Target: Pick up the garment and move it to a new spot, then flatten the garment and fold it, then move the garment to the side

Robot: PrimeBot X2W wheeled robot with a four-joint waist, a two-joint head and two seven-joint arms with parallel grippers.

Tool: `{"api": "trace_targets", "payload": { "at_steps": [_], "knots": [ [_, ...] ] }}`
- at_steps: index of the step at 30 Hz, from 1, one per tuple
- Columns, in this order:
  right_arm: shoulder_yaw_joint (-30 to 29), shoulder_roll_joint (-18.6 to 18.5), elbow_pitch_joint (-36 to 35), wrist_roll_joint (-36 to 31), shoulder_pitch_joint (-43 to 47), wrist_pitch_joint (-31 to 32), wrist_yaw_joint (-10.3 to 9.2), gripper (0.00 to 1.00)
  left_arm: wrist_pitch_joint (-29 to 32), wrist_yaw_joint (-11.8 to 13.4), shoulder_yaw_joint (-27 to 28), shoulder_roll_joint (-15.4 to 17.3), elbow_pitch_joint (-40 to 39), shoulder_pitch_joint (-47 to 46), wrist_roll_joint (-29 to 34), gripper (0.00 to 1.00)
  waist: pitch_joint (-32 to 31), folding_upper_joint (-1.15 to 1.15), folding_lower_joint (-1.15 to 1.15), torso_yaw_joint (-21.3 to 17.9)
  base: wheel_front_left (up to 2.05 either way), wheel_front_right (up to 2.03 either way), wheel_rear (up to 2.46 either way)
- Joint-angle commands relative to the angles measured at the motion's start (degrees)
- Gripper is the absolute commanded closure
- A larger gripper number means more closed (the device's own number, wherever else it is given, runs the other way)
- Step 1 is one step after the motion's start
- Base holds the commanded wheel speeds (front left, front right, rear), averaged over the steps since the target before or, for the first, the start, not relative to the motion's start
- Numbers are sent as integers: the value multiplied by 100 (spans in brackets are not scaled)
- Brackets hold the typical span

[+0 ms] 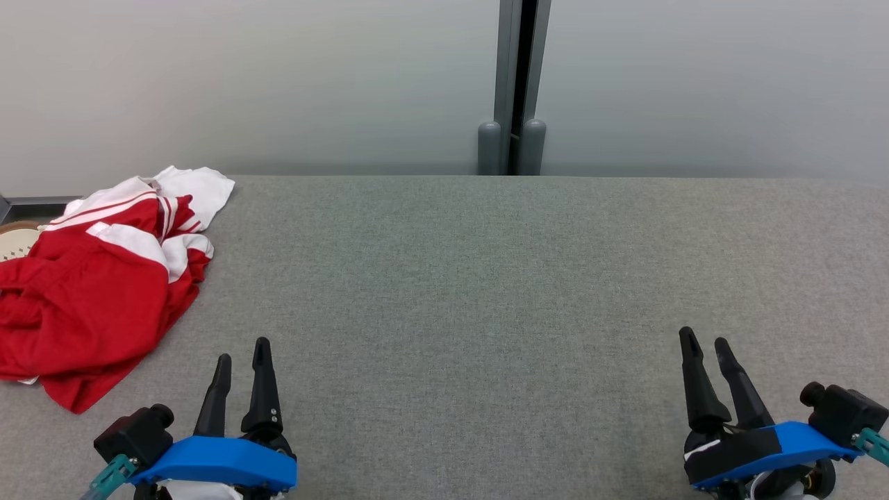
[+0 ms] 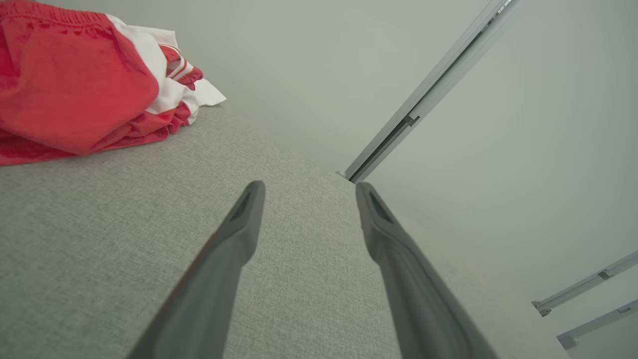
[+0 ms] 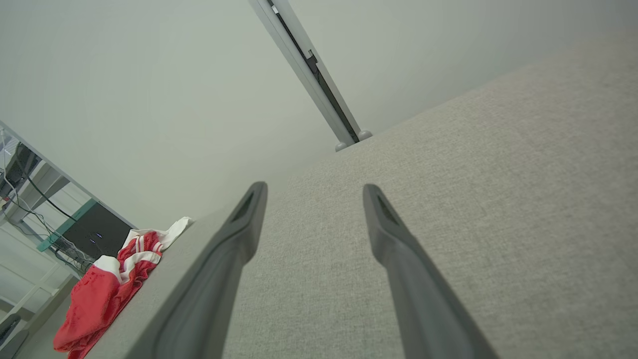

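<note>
Garment [image 1: 90,292], red and white, lies crumpled at the left end of your grey tabletop [image 1: 486,278], draping over its edge. Your left gripper [image 1: 243,350] is near it, fingers spread wide and empty. Your right gripper [image 1: 703,337], equally wide and empty, is well apart.

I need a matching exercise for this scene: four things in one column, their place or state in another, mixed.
1 garment
2 left gripper
3 right gripper
4 post

a upright, behind the far edge of the table
b open, far from the garment
c crumpled, at the left side of the table
d open, close to the garment

Pairs: 1-c, 2-d, 3-b, 4-a
</note>
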Motion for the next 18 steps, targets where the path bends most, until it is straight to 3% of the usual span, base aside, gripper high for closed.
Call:
{"api": "trace_targets", "payload": {
  "at_steps": [1, 18],
  "knots": [
    [17, -46, -30, -135, -47, -52, 10, 0, -49, 13, -38, 34, -35, -29, 130, 0, 1, 0, 0, 0, 0, 0, 0],
    [154, -55, 333, -1309, -92, -302, 11, 0, -302, 37, -124, 35, 211, 10, 1070, 0, 35, 0, 0, -1, 0, 0, 0]
  ]
}}
